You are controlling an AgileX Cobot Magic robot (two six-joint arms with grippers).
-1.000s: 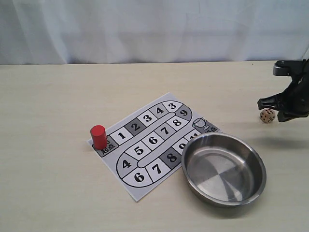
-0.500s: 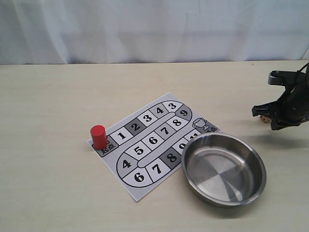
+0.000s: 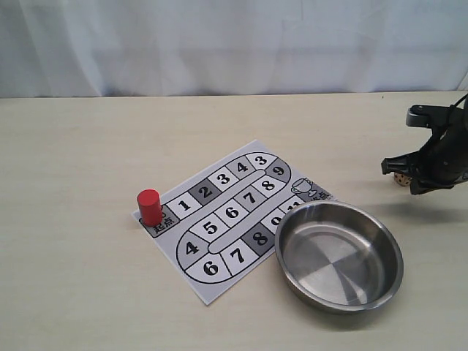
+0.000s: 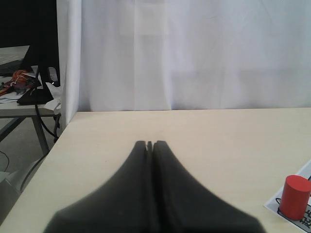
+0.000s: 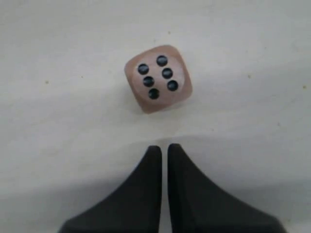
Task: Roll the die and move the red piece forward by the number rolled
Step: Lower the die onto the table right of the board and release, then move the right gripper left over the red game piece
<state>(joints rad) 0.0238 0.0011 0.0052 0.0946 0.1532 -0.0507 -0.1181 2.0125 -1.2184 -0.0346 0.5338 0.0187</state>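
Right wrist view | right end effector pressed together, lower than earlier | die apparently on table, six up

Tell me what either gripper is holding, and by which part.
Nothing is held. The right gripper is shut empty, the die lying free on the table beyond its tips; the left gripper is shut on nothing.

I count one die (six pips on the face my right wrist camera sees), one red piece, one steel bowl, one numbered board sheet, one table beneath them, and two grippers of mine: the left gripper and the right gripper.
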